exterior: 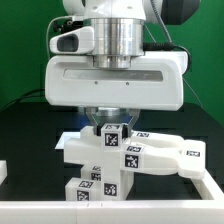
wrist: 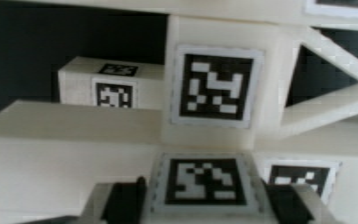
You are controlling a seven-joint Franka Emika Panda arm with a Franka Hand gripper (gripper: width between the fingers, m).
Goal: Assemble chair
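Note:
The chair (exterior: 120,158) is a cluster of white blocky parts with black-and-white tags, low in the exterior view's middle. A flat slotted panel reaches toward the exterior view's right, and a tagged post (exterior: 100,180) stands below it. My gripper (exterior: 112,126) comes straight down on the cluster's top and its fingertips show on either side of a small tagged block (exterior: 113,136). In the wrist view my gripper (wrist: 202,195) is shut on that tagged white block (wrist: 201,180), one dark finger (wrist: 130,198) on each side. Beyond it stands an upright tagged post (wrist: 218,85).
The big white arm body (exterior: 112,75) hangs over the parts and hides what lies behind. A white piece (exterior: 3,172) shows at the exterior view's left edge. Another tagged block (wrist: 105,85) sits behind the post in the wrist view. The table is black.

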